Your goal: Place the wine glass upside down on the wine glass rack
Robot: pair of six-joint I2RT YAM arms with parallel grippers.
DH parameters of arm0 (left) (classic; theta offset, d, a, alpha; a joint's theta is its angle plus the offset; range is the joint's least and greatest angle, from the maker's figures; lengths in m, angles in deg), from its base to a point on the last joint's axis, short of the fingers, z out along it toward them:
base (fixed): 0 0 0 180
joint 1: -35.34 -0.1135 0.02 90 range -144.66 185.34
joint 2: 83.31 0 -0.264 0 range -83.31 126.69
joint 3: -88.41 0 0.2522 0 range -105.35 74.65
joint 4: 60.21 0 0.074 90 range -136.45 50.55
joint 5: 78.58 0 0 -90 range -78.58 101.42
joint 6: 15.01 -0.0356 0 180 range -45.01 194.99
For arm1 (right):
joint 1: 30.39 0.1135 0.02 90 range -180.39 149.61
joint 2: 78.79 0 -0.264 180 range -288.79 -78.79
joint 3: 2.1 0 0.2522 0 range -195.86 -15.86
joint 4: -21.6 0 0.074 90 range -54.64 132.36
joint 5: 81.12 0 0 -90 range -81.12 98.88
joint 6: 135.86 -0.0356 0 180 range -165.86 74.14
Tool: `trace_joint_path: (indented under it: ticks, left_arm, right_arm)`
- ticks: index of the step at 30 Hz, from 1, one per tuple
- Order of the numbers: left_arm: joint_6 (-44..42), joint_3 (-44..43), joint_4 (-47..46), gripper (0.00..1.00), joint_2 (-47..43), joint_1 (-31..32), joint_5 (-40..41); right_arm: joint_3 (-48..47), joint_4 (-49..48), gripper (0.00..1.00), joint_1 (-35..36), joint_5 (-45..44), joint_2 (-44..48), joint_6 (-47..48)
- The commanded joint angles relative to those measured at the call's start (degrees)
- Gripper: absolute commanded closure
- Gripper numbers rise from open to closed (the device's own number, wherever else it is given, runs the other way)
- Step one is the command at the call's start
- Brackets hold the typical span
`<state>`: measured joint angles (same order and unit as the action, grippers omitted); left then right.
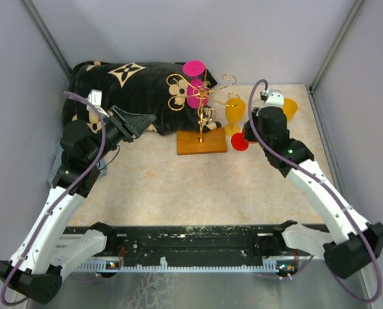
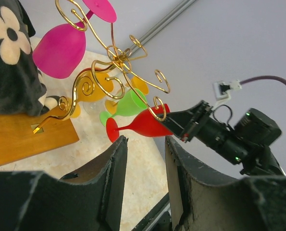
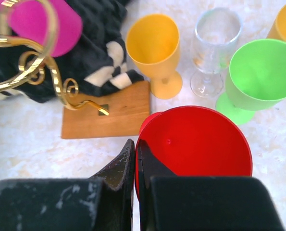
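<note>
**Top external view:** The right pincer (image 1: 248, 134) is clamped on the red wine glass (image 1: 240, 141), which sits just off the pincer's left side, close to the right end of the wooden base (image 1: 201, 143) of the wine glass rack (image 1: 203, 106). A pink glass (image 1: 194, 68) hangs upside down on the rack's gold wire. A yellow glass (image 1: 235, 109) stands just beyond the right pincer. The left pincer (image 1: 146, 125) is on the far side of the rack from the right one. Its jaws are apart and hold nothing, and it is at the edge of a black patterned cloth (image 1: 130, 84).

**Left wrist view:** The two dark fingers (image 2: 115, 178) of the left pincer (image 2: 145, 163) stand apart with only tabletop between them. Ahead of them the red wine glass (image 2: 138, 126) lies sideways in the grip of the right pincer (image 2: 183, 124), its foot pointing away from that pincer. A curl of the wine glass rack (image 2: 116, 62) crosses in front of the bowl. Whether the wire touches the glass cannot be told. Past the red glass are a green glass (image 2: 130, 103), an orange glass (image 2: 97, 86) and the pink glass (image 2: 61, 48) hanging on the rack, with the wooden base (image 2: 27, 134) to the left.

**Right wrist view:** The right pincer (image 3: 136, 161) is closed on the rim of the red wine glass (image 3: 195, 142), one finger (image 3: 121, 166) outside the wall and the other inside the bowl. Ahead and to its left are the wooden base (image 3: 109, 113) and the gold wire of the wine glass rack (image 3: 49, 72). Straight ahead stands the yellow glass (image 3: 155, 43). A clear glass (image 3: 215, 43) and the green glass (image 3: 263, 67) are ahead to the right.
</note>
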<state>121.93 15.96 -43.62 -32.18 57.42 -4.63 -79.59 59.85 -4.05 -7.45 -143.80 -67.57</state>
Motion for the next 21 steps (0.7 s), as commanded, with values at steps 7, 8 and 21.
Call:
trace_joint_path:
  ticks: [7,8,21]
  left_arm:
    - [1.28,0.34,1.55,0.57,-3.51,-0.12,0.81]
    - [1.42,0.41,1.56,0.57,-3.65,-0.16,0.72]
    - [3.27,0.64,-0.98,0.57,-2.6,-0.05,-1.5]
  right_arm:
    - [-10.5,7.58,1.0,2.22,-6.34,13.66,-0.87]
    - [-10.68,6.75,1.0,2.19,-7.0,15.12,-0.6]
    - [1.95,-26.82,1.0,2.22,-11.52,26.02,6.87]
